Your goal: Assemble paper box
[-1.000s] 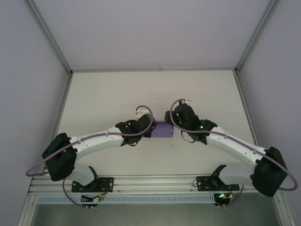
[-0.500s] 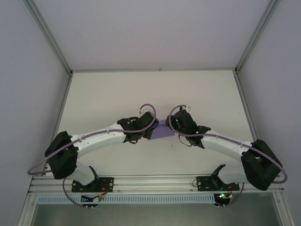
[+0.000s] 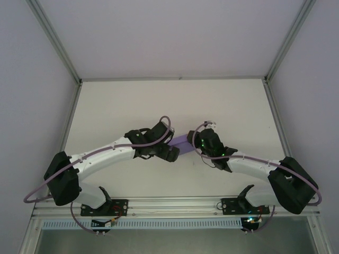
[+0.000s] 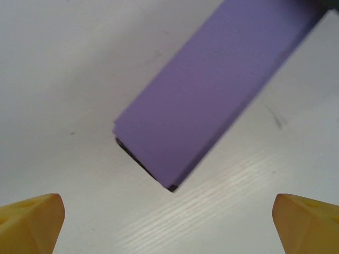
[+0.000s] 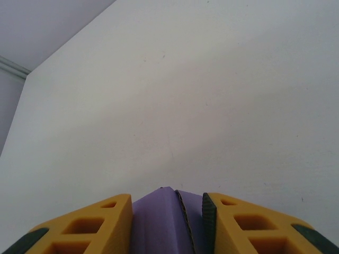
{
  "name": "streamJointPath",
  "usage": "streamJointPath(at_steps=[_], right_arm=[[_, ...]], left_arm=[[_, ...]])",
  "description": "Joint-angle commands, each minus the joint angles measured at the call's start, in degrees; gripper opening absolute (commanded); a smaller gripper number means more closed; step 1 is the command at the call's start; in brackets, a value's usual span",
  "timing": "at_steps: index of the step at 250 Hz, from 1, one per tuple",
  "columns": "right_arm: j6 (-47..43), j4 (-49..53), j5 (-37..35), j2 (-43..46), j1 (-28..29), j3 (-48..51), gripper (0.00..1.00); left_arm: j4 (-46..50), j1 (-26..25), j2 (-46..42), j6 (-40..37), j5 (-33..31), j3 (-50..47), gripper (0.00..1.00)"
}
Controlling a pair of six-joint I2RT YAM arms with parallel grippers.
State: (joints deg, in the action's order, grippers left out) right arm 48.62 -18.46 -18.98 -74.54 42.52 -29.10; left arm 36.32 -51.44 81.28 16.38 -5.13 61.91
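Observation:
The paper box [image 3: 183, 142] is a slim lavender-purple folded box, held slantwise just above the white table between the two arms. My right gripper [image 3: 194, 142] is shut on its right end; in the right wrist view the yellow fingers [image 5: 98, 225] press the purple card [image 5: 164, 222] from both sides, and a corrugated edge shows in the fold. My left gripper [image 3: 174, 152] sits by the box's lower left end, open. From the left wrist, the box [image 4: 212, 90] runs diagonally ahead of the wide-spread yellow fingertips [image 4: 29, 219], apart from them, its near end showing a dark opening.
The white table [image 3: 116, 106] extends bare to the back and both sides. Aluminium frame posts [image 3: 53, 39] and pale walls enclose it. The arm bases and a rail [image 3: 175, 203] line the near edge.
The left gripper has moved slightly nearer and now stands open off the box's end. The right gripper has moved lower, and the box has tilted to a diagonal.

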Motion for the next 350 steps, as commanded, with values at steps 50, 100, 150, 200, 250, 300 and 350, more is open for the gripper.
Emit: streamJointPath(at_steps=[50,100,150,200,250,300,350], right_arm=[[-2.6,10.7,2.8,-3.5,0.7,4.3,0.39],[-2.5,11.7,2.5,-3.7,0.6,4.2,0.39],[-2.3,11.4,3.0,-4.9,0.7,5.5,0.39],[-8.7,2.2,8.6,-6.4,0.1,11.4,0.32],[-12.6,-16.1,16.7,-8.1,-1.9,19.1,0.17],[-16.9,-21.2,16.9,-9.3,-2.6,20.8,0.04],[-17.6,-24.9,19.0,-8.9,-3.9,21.5,0.02]], left_arm=[[-4.3,9.4,0.7,5.7,10.6,2.1,1.00],[-9.3,14.4,4.7,7.2,21.4,-2.9,0.85],[-16.5,16.5,4.7,8.5,23.9,-12.5,0.71],[-25.6,18.2,4.2,8.9,24.2,-20.9,0.40],[-30.2,18.5,6.0,9.0,25.8,-23.1,0.14],[-30.1,18.5,5.7,8.6,23.8,-23.7,0.04],[-28.4,18.5,5.1,7.3,22.9,-22.9,0.06]])
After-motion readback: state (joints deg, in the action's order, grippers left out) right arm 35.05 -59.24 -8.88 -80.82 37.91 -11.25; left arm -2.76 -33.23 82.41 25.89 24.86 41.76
